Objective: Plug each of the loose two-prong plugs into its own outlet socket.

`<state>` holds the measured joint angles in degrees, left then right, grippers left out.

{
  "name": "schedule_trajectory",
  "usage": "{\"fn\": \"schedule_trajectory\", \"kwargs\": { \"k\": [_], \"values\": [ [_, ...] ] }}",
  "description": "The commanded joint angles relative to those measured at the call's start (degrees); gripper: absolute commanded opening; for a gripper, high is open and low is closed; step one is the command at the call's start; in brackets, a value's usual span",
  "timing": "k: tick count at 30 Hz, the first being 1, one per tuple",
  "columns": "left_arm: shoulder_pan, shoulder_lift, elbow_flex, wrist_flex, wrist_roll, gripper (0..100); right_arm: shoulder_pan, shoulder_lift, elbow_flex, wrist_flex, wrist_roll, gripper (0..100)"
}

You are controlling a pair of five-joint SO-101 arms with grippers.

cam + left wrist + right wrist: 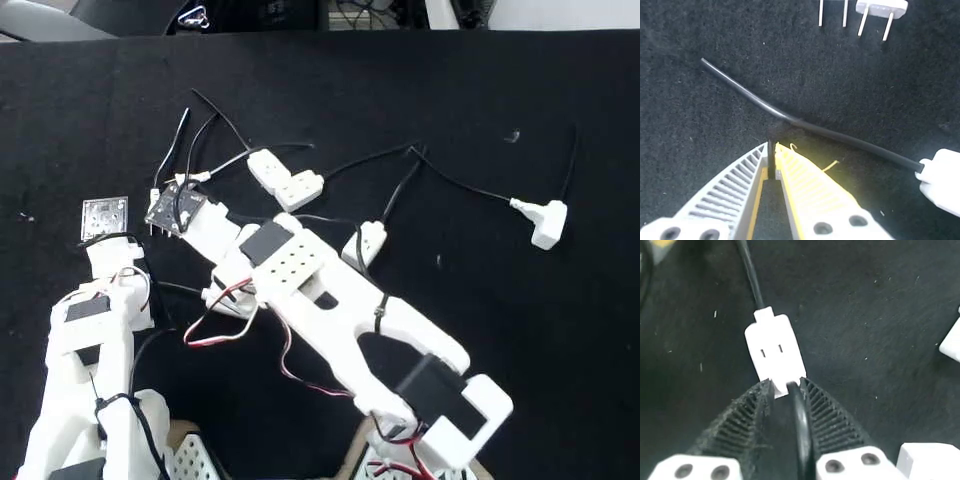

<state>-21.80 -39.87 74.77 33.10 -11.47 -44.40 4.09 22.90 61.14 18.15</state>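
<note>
Starting left: my left gripper (772,148) is shut just short of a thin black wire (770,162), a loose plug (881,6) lying just beyond, its body cut off. Left of centre, my right gripper (786,385) pinches a black cable at the end of the white socket (774,345). I'd square prongs to slots, then push straight. Which wire feeds which plug, I can't tell.

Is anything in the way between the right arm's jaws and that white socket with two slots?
Nothing visible does. The socket lies right at the tips of the jaws, which are closed around a black cable.
</note>
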Motion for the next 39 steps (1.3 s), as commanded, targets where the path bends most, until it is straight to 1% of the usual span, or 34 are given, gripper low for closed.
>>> {"fn": "schedule_trajectory", "kwargs": {
  "k": [1, 8, 17, 24, 31, 39],
  "values": [
    [-0.57, -1.32, -0.31, -0.62, 0.44, 3, 0.35, 3.30, 5.85, -0.18, -0.53, 1.1],
    [-0.57, -1.32, -0.31, -0.62, 0.44, 3, 0.44, 2.86, 6.11, 3.69, -0.09, 1.1],
    [-0.57, -1.32, -0.22, -0.62, 0.44, 3, 0.44, 2.77, 5.85, 4.84, 0.18, 1.1],
    [-0.57, -1.32, -0.22, -0.62, 0.44, 3, 2.46, 2.77, -5.41, 13.27, 1.05, 1.1],
    [-0.57, -1.32, -0.22, -0.62, 0.53, 3, 1.05, 2.77, -15.52, 21.89, 0.88, 1.1],
    [-0.57, -1.32, -0.22, -0.62, 0.44, 3, 1.32, 2.77, -17.71, 23.47, 1.14, 1.1]
  ]
}}
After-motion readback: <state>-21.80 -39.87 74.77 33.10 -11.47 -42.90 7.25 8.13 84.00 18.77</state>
